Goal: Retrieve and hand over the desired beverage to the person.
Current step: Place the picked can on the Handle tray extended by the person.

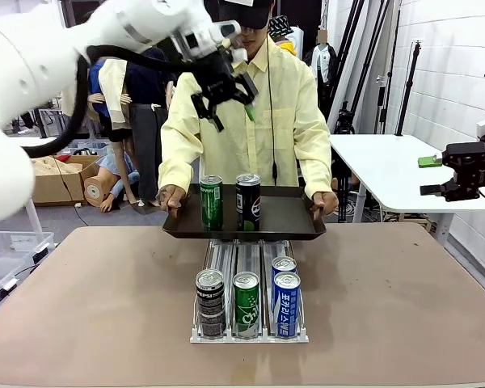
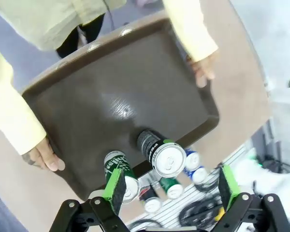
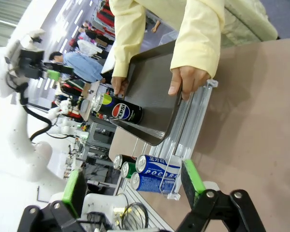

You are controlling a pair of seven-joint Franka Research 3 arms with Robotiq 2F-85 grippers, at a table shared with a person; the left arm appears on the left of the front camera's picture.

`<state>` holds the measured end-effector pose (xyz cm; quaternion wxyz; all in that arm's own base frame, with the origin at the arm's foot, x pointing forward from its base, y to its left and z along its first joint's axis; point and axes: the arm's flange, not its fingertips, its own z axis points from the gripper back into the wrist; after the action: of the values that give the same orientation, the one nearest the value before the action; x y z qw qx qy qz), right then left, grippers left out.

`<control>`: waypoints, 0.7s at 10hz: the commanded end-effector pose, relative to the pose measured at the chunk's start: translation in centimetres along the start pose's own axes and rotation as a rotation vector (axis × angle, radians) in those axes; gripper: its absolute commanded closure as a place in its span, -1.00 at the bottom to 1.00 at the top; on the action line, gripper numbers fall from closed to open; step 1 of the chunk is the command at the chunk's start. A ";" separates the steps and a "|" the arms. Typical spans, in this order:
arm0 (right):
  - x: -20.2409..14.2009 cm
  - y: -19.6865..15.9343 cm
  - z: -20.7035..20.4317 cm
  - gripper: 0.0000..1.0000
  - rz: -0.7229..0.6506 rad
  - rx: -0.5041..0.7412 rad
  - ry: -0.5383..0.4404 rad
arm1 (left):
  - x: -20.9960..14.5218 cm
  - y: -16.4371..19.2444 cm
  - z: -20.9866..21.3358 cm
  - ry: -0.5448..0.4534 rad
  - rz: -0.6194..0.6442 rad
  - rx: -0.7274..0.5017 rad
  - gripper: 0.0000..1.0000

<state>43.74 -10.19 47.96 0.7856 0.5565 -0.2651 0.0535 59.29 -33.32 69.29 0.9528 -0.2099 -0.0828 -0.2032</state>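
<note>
The person (image 1: pixel 250 121), in a pale-yellow shirt, holds a dark tray (image 1: pixel 287 218) with both hands above the table's far edge. A green can (image 1: pixel 211 202) and a black Pepsi can (image 1: pixel 248 202) stand upright on the tray. My left gripper (image 1: pixel 226 109) hangs open, high above the tray with nothing in it. From the left wrist view it (image 2: pixel 171 182) looks down on the tray (image 2: pixel 111 92), the black can (image 2: pixel 157 150) and the green can (image 2: pixel 117 165). My right gripper (image 1: pixel 427 176) is open far to the right; its own view (image 3: pixel 133 186) shows the tray (image 3: pixel 154 77) and Pepsi can (image 3: pixel 121 110).
A clear can rack (image 1: pixel 250 331) stands mid-table with a black Pepsi can (image 1: pixel 210 301), a green can (image 1: pixel 246 303) and two blue cans (image 1: pixel 285 301) in its lanes. A white table (image 1: pixel 388 170) stands at the back right. The brown tabletop (image 1: pixel 89 307) stretches out on both sides.
</note>
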 end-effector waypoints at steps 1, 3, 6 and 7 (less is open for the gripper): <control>0.1 0.1 0.0 -1.00 -0.003 0.010 0.001 | -11.1 4.9 -0.6 -0.114 0.089 -0.133 -1.00; 0.1 0.1 0.0 -1.00 -0.003 0.010 0.001 | -15.1 8.5 -1.3 -0.143 0.190 -0.223 -1.00; 0.1 0.1 0.0 -1.00 -0.003 0.010 0.001 | -22.3 14.7 -4.2 -0.185 0.317 -0.393 -1.00; 0.1 0.1 0.0 -1.00 -0.003 0.010 0.001 | -24.7 16.8 -5.4 -0.196 0.355 -0.439 -1.00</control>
<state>43.74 -10.19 47.95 0.7857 0.5565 -0.2649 0.0535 53.87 -14.71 59.25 0.9002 -0.4275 -0.0798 -0.0238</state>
